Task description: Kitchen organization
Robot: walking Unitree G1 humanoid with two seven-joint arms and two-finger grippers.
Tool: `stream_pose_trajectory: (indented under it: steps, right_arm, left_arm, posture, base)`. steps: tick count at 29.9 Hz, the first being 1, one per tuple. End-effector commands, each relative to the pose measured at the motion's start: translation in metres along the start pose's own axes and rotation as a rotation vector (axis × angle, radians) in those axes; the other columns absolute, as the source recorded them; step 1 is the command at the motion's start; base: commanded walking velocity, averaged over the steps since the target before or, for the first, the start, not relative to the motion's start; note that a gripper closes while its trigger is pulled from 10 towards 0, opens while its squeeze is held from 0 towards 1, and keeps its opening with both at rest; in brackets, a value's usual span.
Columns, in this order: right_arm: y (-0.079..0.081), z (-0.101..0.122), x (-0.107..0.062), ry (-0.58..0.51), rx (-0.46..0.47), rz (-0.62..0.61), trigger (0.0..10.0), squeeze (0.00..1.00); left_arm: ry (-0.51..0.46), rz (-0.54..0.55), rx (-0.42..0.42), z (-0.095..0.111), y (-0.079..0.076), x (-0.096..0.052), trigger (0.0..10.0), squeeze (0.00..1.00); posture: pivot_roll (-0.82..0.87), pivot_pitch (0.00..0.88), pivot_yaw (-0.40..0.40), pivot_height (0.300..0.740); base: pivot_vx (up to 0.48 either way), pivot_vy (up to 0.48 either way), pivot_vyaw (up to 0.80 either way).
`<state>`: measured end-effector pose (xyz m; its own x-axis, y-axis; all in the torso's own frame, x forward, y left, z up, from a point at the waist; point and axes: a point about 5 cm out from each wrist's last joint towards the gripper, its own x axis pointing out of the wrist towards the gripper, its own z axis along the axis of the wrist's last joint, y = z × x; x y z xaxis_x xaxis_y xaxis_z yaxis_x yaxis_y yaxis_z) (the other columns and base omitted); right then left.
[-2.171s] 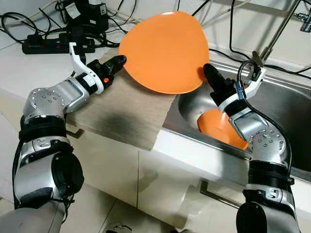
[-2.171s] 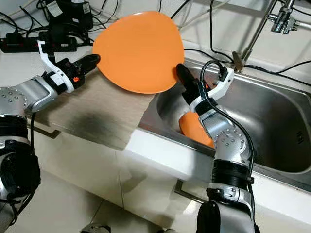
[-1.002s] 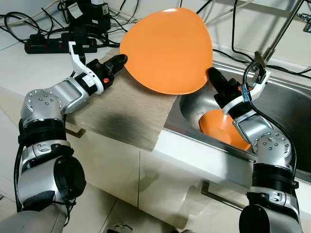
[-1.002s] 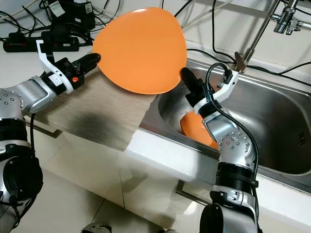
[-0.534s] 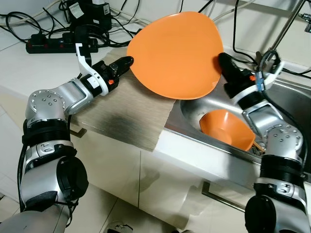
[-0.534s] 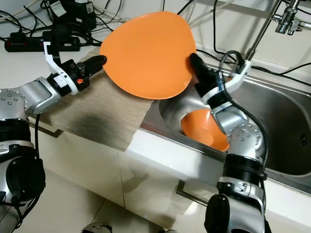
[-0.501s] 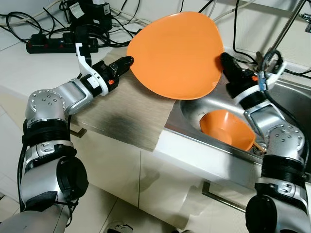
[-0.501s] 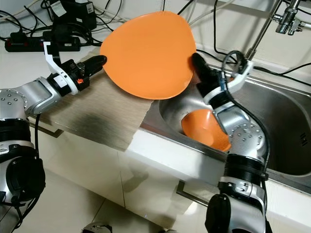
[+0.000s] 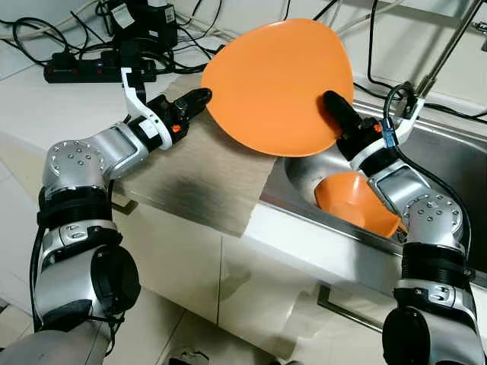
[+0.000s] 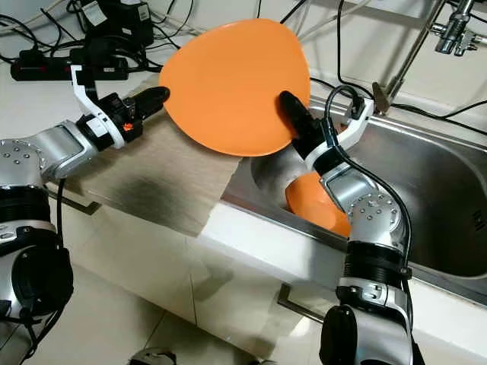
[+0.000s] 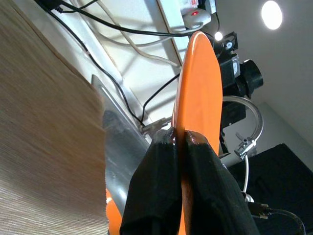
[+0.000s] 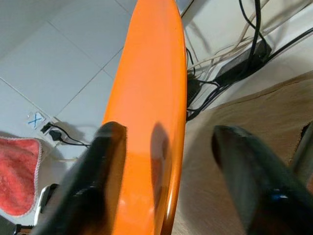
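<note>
Left end effector (image 9: 204, 96) clamps orange plate (image 9: 278, 84) over worktop (image 9: 46, 106); right end effector (image 10: 293, 114), fingers spread, has moved from beside plate onto rim — handover likely.

Orange plate (image 9: 278, 84): large, rounded-triangular, glossy; tilted up on edge, in the air over the mat-sink boundary. Orange bowl (image 9: 356, 201): lying tipped on its side in the sink's near-left corner.
</note>
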<state>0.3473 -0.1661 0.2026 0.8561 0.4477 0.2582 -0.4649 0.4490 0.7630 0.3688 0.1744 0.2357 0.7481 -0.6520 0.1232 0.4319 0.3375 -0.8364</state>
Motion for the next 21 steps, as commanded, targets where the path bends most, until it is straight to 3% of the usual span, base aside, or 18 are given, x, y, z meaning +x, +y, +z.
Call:
stream_pose_trajectory:
  steps: [1, 21]
  right_arm:
    - [-0.0027, -0.0002, -0.0033, -0.005, 0.005, -0.014, 0.0, 0.00]
    - [-0.0057, 0.0034, -0.0056, -0.036, -0.005, -0.024, 0.0, 0.00]
  left_arm:
    - [-0.003, -0.062, 0.010, 0.0021, -0.0121, 0.0037, 0.0, 0.00]
    - [-0.012, -0.037, 0.037, 0.0063, -0.0097, 0.0016, 0.0, 0.00]
  posture:
    - [0.00, 0.000, -0.032, 0.740]
    - [0.00, 0.000, -0.027, 0.740]
  base:
    - [0.000, 0.000, 0.00]
    - [0.000, 0.000, 0.00]
